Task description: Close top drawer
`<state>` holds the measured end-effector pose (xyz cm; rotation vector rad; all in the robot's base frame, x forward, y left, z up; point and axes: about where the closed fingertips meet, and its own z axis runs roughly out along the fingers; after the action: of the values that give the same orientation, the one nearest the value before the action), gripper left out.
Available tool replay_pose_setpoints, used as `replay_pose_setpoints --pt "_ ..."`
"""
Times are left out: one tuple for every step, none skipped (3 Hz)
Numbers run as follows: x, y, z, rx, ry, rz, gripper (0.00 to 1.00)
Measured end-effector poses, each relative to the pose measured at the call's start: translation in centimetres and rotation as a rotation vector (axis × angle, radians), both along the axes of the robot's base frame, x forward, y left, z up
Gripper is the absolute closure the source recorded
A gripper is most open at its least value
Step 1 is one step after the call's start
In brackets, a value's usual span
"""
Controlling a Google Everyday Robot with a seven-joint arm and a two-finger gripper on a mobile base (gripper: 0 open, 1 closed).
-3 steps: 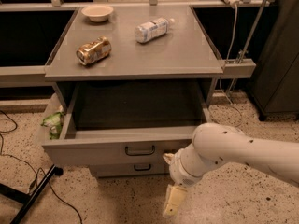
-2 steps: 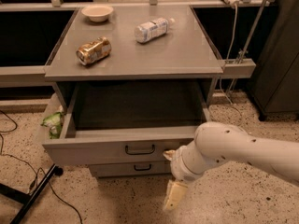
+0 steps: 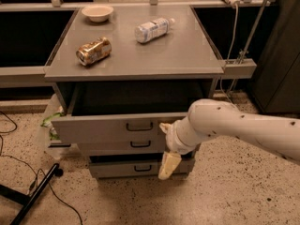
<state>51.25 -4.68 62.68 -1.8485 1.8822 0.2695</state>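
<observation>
Since a second ago the top drawer [image 3: 103, 128] has slid part of the way back under the bench [image 3: 187, 60]: its front sits closer in, and less of the dark inside shows. Over the same time the claw [image 3: 168, 167] has come up and in toward the drawer fronts, following the push. It now hangs pointing down in front of the two shallower drawers [image 3: 117, 146], and it is wide open.

Up and to the left of the claw is the top drawer's front, with its small dark handle [image 3: 139, 125] further left. The white arm [image 3: 220, 123] just above the claw looks pressed against the right part of that front, though contact is hard to confirm.

The drawer stands out well past the bench edge, so the task is under way but not finished. More steady pushing straight in seems needed. Far above the claw, on the bench top, lie a can [image 3: 93, 51], a bottle [image 3: 152, 29] and a bowl [image 3: 97, 12].
</observation>
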Motion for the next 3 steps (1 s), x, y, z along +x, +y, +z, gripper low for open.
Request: replay_pose_setpoints --pt "4.5 1.2 1.6 0.016 -0.080 -0.002 0.00" --pt "4.5 1.2 1.6 0.016 -0.080 -0.002 0.00" --pt "5.8 0.5 2.1 0.018 -0.124 -0.033 0.00"
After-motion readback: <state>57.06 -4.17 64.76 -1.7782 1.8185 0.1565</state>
